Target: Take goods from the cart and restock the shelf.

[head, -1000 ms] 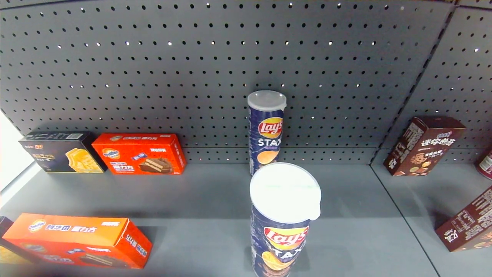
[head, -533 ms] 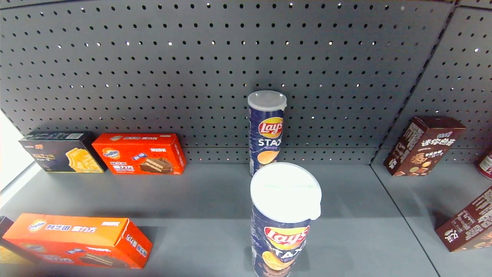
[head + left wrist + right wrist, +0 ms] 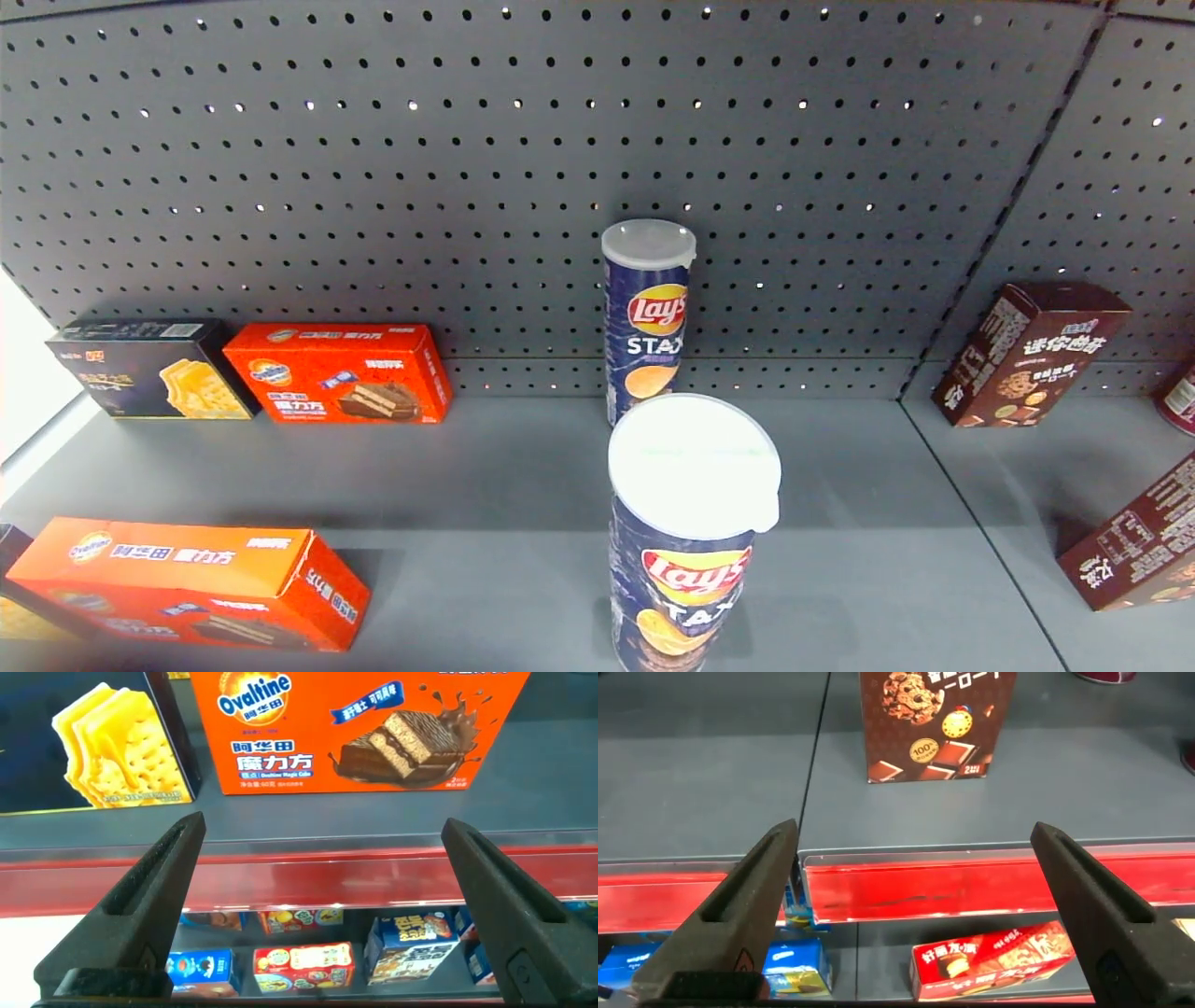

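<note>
Shelving dominates: a grey metal shelf point(image 3: 485, 467) with a perforated grey back panel point(image 3: 373, 168) spans the head view, and its red front edge strip point(image 3: 318, 873) runs level with both hands. On it, two tall blue cardboard crisp cans stand upright, long axes vertical, one straight behind the other. The front can point(image 3: 686, 579), with a white plastic lid, is near the shelf's front. The rear can point(image 3: 644, 317) stands against the back panel, apart from the first. A flat orange cardboard carton point(image 3: 355, 728) and a black biscuit box point(image 3: 93, 742) sit just beyond the left hand point(image 3: 322, 831). A brown chocolate-biscuit box point(image 3: 929, 723) stands upright beyond the right hand point(image 3: 915, 831), in the neighbouring bay.

Both hands point straight at the shelf from just in front of its edge, held level, fingers spread wide with nothing between them. The can row lies between the two hands, to the right of the left one and to the left of the right one; which is nearer I cannot tell.

My judgement: with both hands empty, the coming move turns on the cart, and its direction from either hand cannot be read here. Free shelf floor beside the cans suits a further upright can.
</note>
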`<state>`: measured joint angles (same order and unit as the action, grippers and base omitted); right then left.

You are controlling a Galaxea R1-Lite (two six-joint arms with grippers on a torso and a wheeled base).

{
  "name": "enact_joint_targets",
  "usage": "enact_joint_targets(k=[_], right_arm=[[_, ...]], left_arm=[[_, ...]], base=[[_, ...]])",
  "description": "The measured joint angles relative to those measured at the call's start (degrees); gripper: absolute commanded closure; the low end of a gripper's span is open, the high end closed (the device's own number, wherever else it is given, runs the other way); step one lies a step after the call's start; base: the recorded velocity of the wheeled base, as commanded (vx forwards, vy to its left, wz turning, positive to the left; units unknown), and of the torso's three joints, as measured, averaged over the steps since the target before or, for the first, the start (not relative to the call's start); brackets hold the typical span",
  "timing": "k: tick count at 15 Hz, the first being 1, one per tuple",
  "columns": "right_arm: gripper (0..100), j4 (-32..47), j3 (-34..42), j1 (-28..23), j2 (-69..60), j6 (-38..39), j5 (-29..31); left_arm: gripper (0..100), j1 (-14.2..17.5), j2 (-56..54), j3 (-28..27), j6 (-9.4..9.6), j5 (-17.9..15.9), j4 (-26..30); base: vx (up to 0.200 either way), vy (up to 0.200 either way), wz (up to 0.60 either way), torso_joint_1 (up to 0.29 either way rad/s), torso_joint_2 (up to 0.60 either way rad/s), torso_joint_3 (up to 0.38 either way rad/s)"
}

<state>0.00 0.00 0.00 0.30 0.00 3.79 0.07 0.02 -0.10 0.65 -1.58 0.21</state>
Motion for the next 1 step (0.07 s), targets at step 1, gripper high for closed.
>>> enact_joint_targets(k=[1], right_arm=[[0, 0.0, 0.0, 0.0, 0.0, 0.0, 0.0]], left_arm=[[0, 0.0, 0.0, 0.0, 0.01, 0.0, 0.0]], base=[[0.000, 0.000, 0.00, 0.000, 0.00, 0.000]])
